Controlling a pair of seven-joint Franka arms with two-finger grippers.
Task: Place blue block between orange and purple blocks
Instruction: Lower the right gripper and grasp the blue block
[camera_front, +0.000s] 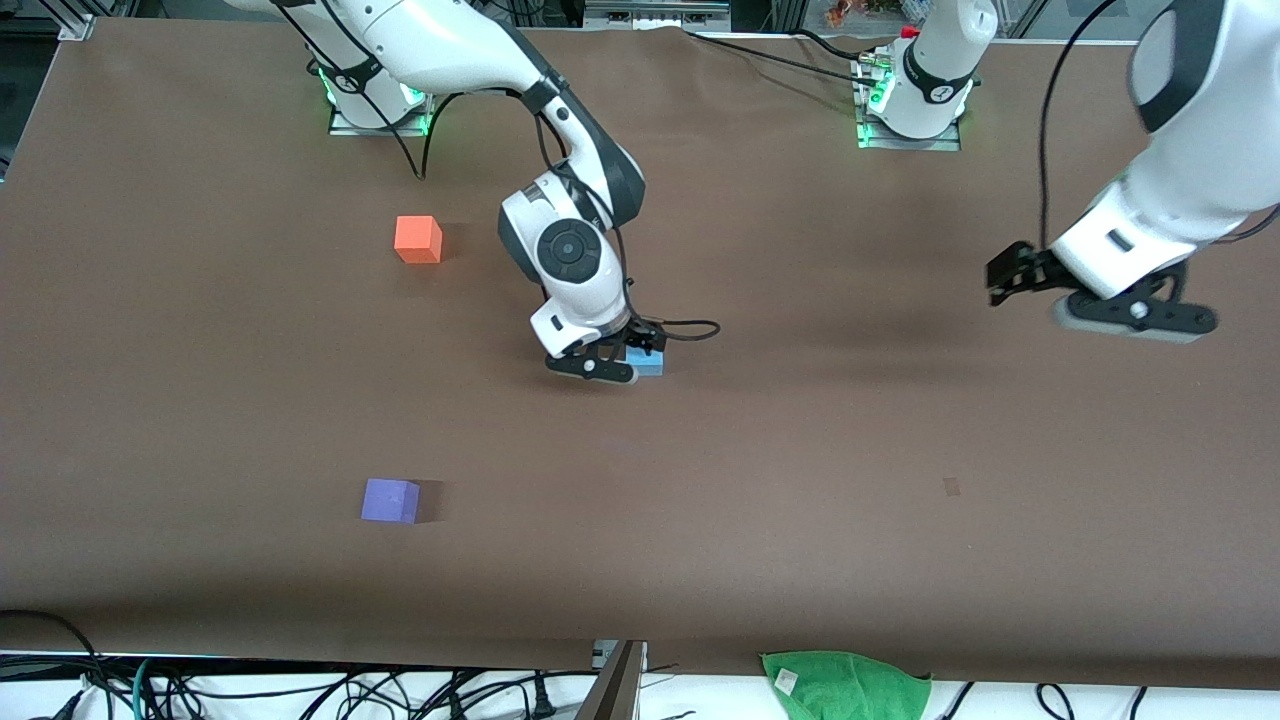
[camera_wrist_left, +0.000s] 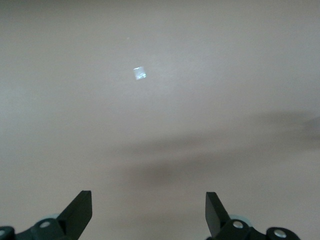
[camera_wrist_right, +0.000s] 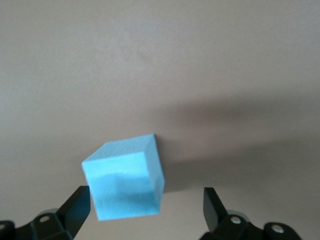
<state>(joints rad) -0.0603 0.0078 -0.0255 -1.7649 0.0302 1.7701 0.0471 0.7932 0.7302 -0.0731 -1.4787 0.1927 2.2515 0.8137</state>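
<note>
The blue block (camera_front: 650, 362) rests on the brown table near its middle, partly hidden by my right gripper (camera_front: 622, 362). In the right wrist view the block (camera_wrist_right: 125, 185) sits between the open fingers of the right gripper (camera_wrist_right: 147, 202), close against one finger (camera_wrist_right: 75, 207) and apart from the other. The orange block (camera_front: 418, 239) lies toward the right arm's end, farther from the front camera. The purple block (camera_front: 390, 500) lies nearer the camera, roughly in line with it. My left gripper (camera_front: 1005, 272) moves open and empty above the table (camera_wrist_left: 148, 207).
A green cloth (camera_front: 845, 685) lies at the table's near edge, with cables along that edge. A small pale mark (camera_front: 951, 487) is on the table surface; the left wrist view shows a small pale spot (camera_wrist_left: 140, 73).
</note>
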